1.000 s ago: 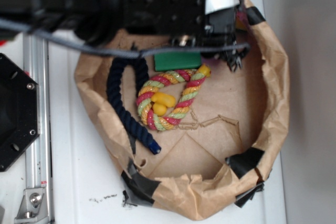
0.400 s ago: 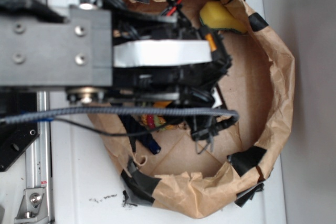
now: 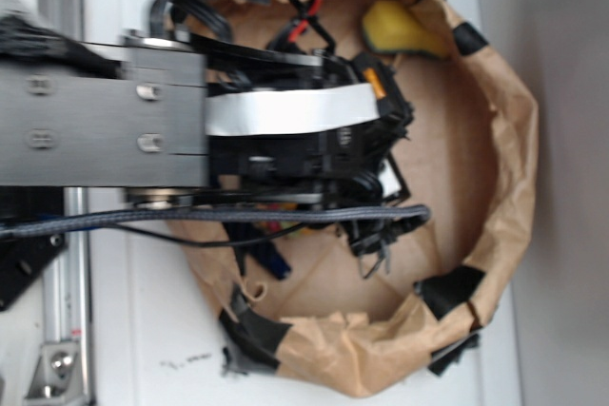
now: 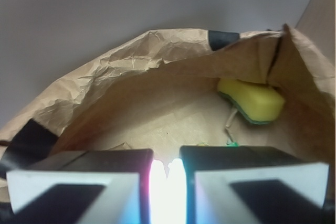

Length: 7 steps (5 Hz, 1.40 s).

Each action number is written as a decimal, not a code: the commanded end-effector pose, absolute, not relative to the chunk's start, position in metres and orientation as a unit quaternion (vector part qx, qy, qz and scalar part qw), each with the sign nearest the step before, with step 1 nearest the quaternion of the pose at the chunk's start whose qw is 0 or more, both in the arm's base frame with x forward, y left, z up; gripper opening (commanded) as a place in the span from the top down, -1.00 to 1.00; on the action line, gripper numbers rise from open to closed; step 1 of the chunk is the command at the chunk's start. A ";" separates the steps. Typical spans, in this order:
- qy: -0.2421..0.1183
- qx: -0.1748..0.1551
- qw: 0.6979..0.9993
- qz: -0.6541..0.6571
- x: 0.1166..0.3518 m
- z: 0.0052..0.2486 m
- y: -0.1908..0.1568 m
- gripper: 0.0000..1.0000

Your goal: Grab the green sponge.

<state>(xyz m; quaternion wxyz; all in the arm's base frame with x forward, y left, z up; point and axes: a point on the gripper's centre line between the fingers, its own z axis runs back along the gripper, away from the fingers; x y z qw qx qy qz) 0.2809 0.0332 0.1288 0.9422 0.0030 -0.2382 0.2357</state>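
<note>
The green sponge is hidden: my arm [image 3: 285, 130] reaches in from the left over the middle of the brown paper basin [image 3: 509, 140] and covers the spot under it. In the wrist view my gripper [image 4: 167, 167] fills the bottom edge. Its two dark jaws stand close together with only a thin, glaring white strip between them, and nothing shows held there. A tiny green speck [image 4: 231, 144] peeks out just beyond the right jaw; I cannot tell what it is.
A yellow sponge with a thin green edge [image 3: 395, 28] [image 4: 252, 100] lies against the basin's far wall. A sliver of the coloured rope ring [image 3: 276, 227] and the dark blue rope's end [image 3: 274, 261] stick out below the arm. Crumpled paper walls [image 4: 131, 56] ring the floor.
The arm has swung down from the basin's top edge over its middle, covering the green sponge and rope ring. Since 0.4 s ago it has shifted only slightly.
</note>
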 end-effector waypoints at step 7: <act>-0.218 0.060 0.919 0.324 0.284 0.082 0.125 -1.00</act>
